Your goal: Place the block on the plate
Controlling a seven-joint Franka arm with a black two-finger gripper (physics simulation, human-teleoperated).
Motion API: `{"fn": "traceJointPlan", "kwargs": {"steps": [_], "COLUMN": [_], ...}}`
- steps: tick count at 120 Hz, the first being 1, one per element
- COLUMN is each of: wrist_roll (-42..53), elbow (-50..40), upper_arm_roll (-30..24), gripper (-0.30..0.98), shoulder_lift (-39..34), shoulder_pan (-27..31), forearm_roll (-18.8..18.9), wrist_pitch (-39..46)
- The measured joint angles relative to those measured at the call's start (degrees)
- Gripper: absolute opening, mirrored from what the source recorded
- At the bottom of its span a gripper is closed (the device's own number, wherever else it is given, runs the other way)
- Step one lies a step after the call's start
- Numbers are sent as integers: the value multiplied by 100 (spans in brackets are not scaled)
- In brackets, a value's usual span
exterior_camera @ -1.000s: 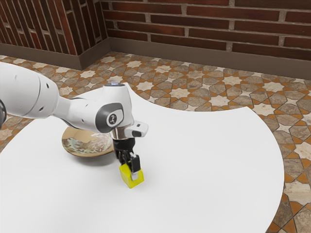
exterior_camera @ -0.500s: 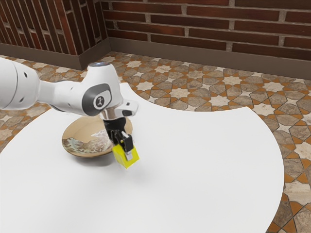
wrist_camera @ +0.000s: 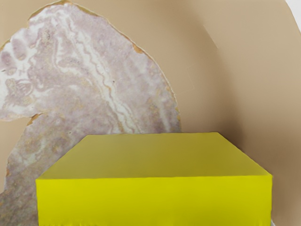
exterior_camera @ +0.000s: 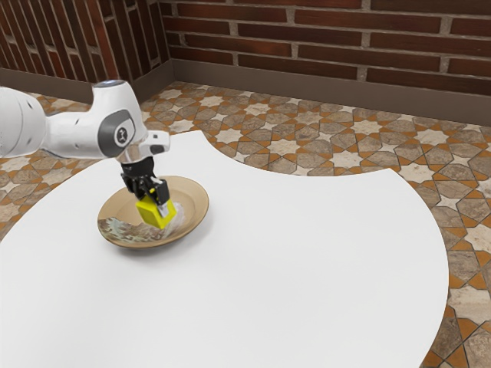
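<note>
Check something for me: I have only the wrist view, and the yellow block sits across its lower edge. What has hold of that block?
Observer: The black gripper is shut on the yellow block.
Operator: Which side does it reach in from?
Observer: The white arm comes in from the exterior view's left.
Operator: I can see part of the plate. What does it stand on?
Observer: It stands on the white table.
</note>
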Motion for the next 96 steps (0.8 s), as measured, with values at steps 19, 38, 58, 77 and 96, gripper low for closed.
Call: {"fn": "traceJointPlan", "kwargs": {"steps": [19, 38, 58, 77, 96], "wrist_roll": [43, 156, 248, 383, 610], "elbow": [299, 330, 268, 254, 257], "upper_arm_roll": [3, -8, -99, -302, -396], "gripper": [41, 55, 63, 66, 67], "shoulder_lift": [367, 340, -269, -905, -1325], "shoulder_pan": [94, 97, 45, -324, -696], "forearm_roll": [-20, -80, -89, -90, -86], "wrist_pitch": [-12, -41, -235, -598, -943]}}
